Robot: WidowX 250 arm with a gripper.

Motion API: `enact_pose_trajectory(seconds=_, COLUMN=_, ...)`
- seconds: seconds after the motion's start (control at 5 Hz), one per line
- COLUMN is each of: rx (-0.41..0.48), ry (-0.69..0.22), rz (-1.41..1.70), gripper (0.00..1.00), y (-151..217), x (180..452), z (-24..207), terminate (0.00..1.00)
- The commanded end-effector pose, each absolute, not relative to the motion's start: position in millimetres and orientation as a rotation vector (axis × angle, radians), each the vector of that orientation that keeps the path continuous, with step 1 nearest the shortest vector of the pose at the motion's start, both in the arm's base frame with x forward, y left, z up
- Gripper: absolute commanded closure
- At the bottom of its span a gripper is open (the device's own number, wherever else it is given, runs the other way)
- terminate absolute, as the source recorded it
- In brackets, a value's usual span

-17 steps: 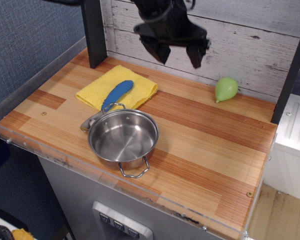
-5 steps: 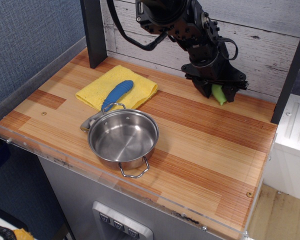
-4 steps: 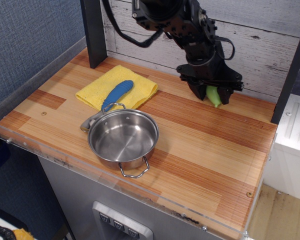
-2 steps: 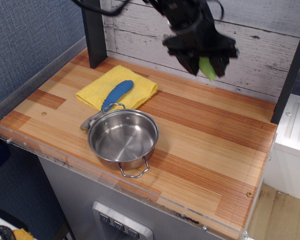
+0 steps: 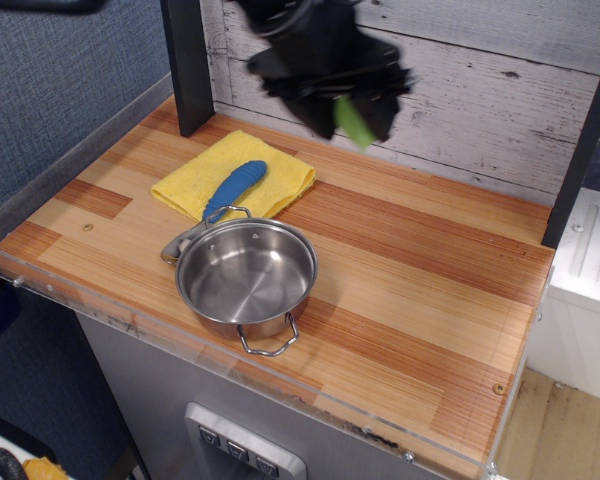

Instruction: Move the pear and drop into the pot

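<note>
Looking at my feed, I see the pear [image 5: 353,121] as a blurred light-green sliver, high above the back of the wooden table [image 5: 410,270]. My gripper [image 5: 346,118] is pinching it between its dark fingers. The steel pot [image 5: 246,277] sits empty near the front edge.

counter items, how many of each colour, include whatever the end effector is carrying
green: 1, the pear, held in the end effector
yellow: 1, the cloth
blue: 1, the ridged tool handle lying on the cloth
silver: 1, the pot
total: 4
</note>
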State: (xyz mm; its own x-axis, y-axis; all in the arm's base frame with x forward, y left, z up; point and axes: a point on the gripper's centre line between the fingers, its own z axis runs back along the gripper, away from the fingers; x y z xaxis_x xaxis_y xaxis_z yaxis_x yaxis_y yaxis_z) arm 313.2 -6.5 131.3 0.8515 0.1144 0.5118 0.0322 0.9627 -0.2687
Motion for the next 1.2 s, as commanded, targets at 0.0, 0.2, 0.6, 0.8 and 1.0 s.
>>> enact_pose_trajectory(seconds=0.0, rx=-0.234, ry=-0.542, rz=0.028, gripper=1.00, y=9.0, x=273.7, z=130.4, terminate=0.00)
enact_pose_trajectory(seconds=0.2, rx=-0.210, ry=-0.510, rz=0.048, gripper=1.00, y=16.5, x=261.0, z=122.0, terminate=0.00)
enact_pose_trajectory(seconds=0.6, rx=-0.137, ry=-0.424, rz=0.068, gripper=1.00, y=33.0, x=229.7, z=96.6, terminate=0.00)
enact_pose_trajectory(seconds=0.8, rx=-0.127, ry=-0.391, rz=0.106, gripper=1.00, y=41.3, x=223.7, z=83.6, terminate=0.00)
enact_pose_trajectory(seconds=1.0, rx=-0.124, ry=-0.366, rz=0.118, gripper=1.00, y=43.1, x=225.9, z=71.5, terminate=0.00)
